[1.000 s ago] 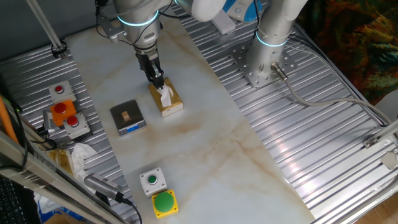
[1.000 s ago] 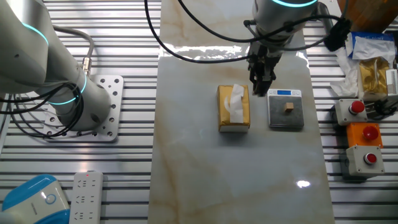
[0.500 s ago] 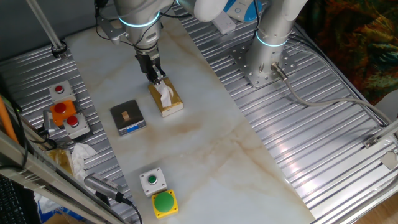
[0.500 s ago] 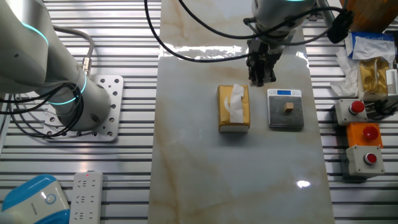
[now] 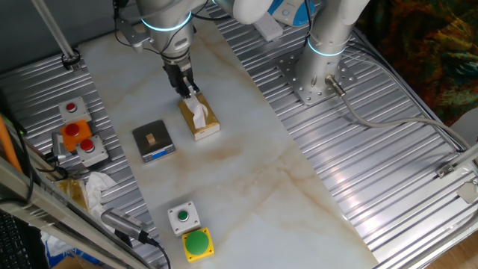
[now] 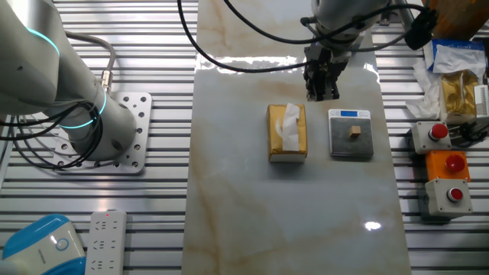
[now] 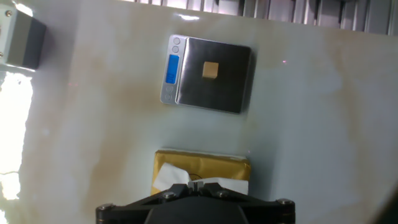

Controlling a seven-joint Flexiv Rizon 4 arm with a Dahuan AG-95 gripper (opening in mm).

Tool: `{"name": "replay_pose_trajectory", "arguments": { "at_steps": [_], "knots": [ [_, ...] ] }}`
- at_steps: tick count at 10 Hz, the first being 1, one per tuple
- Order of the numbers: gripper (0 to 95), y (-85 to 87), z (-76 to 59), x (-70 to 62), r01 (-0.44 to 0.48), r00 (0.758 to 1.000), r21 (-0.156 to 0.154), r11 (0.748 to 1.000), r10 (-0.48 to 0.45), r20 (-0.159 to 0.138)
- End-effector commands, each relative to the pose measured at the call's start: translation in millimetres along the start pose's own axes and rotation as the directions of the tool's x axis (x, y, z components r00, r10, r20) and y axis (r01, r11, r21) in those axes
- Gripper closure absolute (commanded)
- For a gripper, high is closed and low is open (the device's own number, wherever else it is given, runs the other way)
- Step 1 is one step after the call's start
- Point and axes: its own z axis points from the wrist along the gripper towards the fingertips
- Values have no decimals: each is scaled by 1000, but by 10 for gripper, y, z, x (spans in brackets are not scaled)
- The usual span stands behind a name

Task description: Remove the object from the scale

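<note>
Block (image 7: 211, 70) sits near the centre of the scale (image 7: 230, 90) plate, edges roughly parallel to the plate's edges. It is cube-like, so no long axis can be made out. Scale display strip faces the gripper's side in the other fixed view. Gripper (image 6: 322, 93) hangs above the table (image 6: 252, 191), between the tissue box (image 6: 286, 133) and the scale's far edge, touching neither. Fingertips meet, empty.

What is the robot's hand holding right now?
Nothing. The gripper hangs in the air beside the tissue box, and the little block sits alone on the scale.
</note>
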Motion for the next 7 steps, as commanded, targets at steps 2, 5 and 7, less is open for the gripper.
{"name": "replay_pose_trajectory", "arguments": {
  "at_steps": [2, 5, 7],
  "knots": [
    [950, 1, -10, -9, -5, 1000, -1, 1000, 5, 0],
    [950, -9, 1, -16, -15, 1000, -4, 1000, 15, -1],
    [950, -36, 64, -52, -16, 1000, -3, 1000, 16, -2]
  ]
}}
